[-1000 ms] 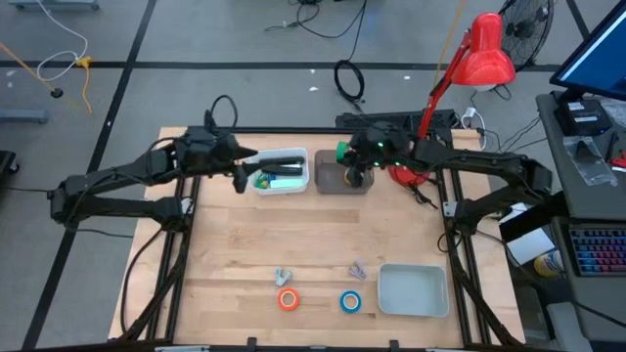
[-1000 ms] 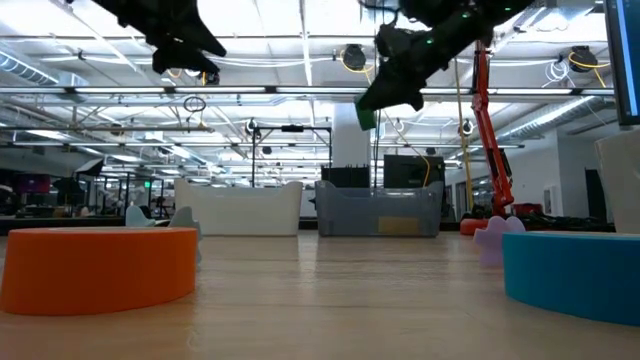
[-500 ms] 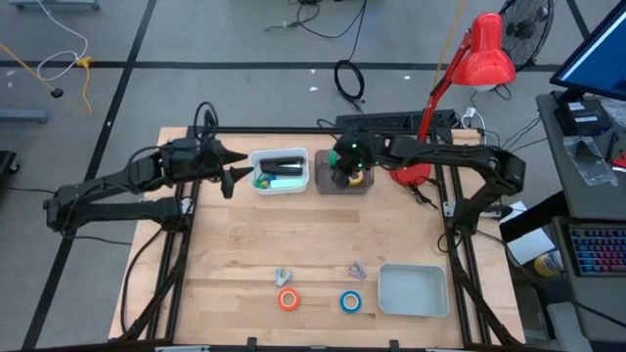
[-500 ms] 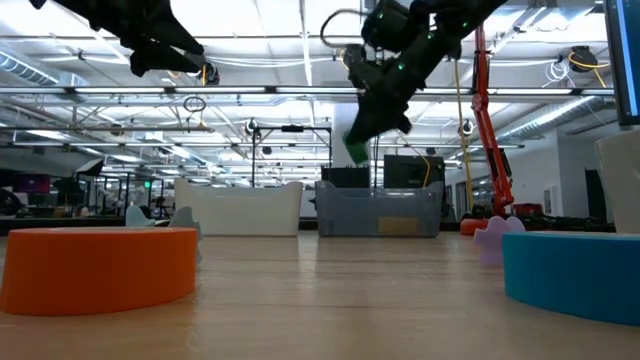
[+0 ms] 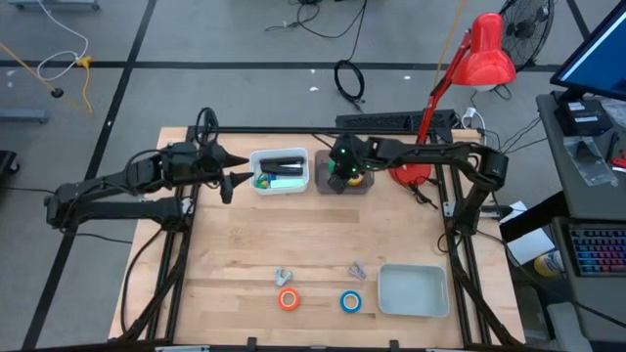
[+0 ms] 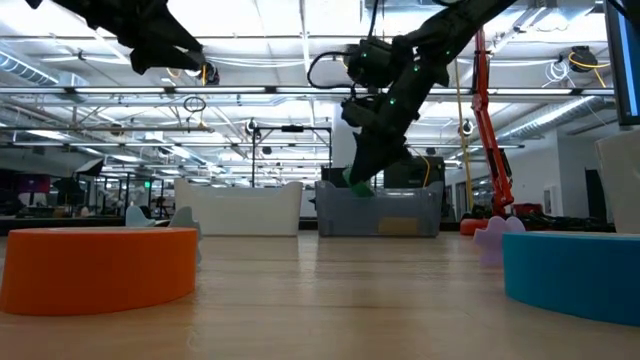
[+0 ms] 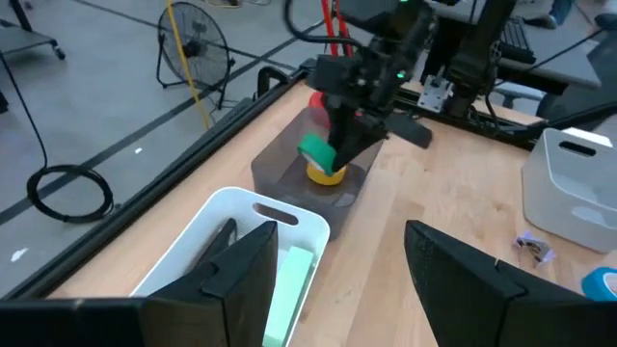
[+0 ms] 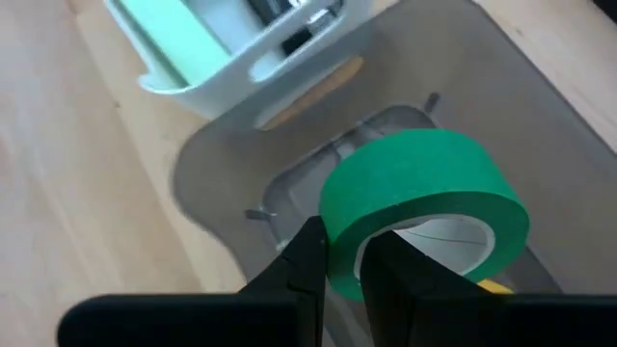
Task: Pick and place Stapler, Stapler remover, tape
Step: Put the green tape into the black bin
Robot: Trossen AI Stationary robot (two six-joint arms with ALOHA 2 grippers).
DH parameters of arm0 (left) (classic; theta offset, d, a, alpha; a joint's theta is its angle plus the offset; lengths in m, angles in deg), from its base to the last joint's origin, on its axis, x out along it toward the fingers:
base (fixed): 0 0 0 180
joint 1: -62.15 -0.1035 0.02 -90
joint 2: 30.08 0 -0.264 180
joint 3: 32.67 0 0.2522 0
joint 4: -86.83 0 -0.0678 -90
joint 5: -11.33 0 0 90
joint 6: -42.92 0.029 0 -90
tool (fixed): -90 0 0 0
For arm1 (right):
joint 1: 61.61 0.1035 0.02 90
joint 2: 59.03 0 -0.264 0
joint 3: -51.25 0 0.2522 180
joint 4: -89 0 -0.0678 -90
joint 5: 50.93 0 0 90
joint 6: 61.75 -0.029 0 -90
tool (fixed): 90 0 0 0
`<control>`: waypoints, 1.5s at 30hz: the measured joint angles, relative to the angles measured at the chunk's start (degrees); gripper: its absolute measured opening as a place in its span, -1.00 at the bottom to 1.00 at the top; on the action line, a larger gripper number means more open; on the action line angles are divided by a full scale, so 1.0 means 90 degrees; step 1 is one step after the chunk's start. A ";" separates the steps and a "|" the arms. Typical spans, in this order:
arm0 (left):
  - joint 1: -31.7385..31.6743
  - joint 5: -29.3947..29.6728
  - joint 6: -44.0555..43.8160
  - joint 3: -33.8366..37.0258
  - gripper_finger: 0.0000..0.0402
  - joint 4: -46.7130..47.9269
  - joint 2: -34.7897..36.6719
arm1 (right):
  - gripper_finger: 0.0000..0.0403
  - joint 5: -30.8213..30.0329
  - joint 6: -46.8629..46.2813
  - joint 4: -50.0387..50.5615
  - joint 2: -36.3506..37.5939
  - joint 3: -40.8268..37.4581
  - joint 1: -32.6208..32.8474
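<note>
My right gripper [image 8: 342, 265] — pinching the green ring-shaped tape roll [image 8: 424, 207], over the grey translucent tray [image 5: 344, 182] at the tabletop's far edge, yellow tape roll [image 7: 325, 173] inside. My left gripper [image 7: 333, 280] — spread, empty, beside the white plastic bin [image 5: 281, 172]. Orange tape roll [image 5: 288, 300], blue tape roll [image 5: 351, 302] — near edge.

A red desk lamp [image 5: 479, 59] stood just beyond the right gripper, a grey bin [image 5: 343, 182] sat under it, a white bin [image 5: 281, 185] lay between the grippers, and a pale tray [image 5: 414, 291] rested well away at the table's near edge.
</note>
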 joint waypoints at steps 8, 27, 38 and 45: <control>0.0516 0.0579 -0.0011 0.0122 0.13 -0.0196 0.0003 | -0.83 0.0001 0.0003 0.0020 -0.0185 -0.0002 -0.0119; 0.0720 0.0706 -0.0407 0.1129 0.13 -0.1094 0.0659 | -0.83 0.0337 0.0013 -0.0103 -0.0341 0.0000 -0.0295; 0.0774 0.0696 -0.0424 0.1129 0.13 -0.0968 0.0636 | -0.79 0.0322 -0.0141 -0.0255 -0.0550 -0.0002 -0.0235; 0.0779 0.0701 -0.0390 0.1129 0.13 -0.0946 0.0636 | -0.69 0.0336 -0.0143 -0.0207 -0.0557 -0.0005 -0.0235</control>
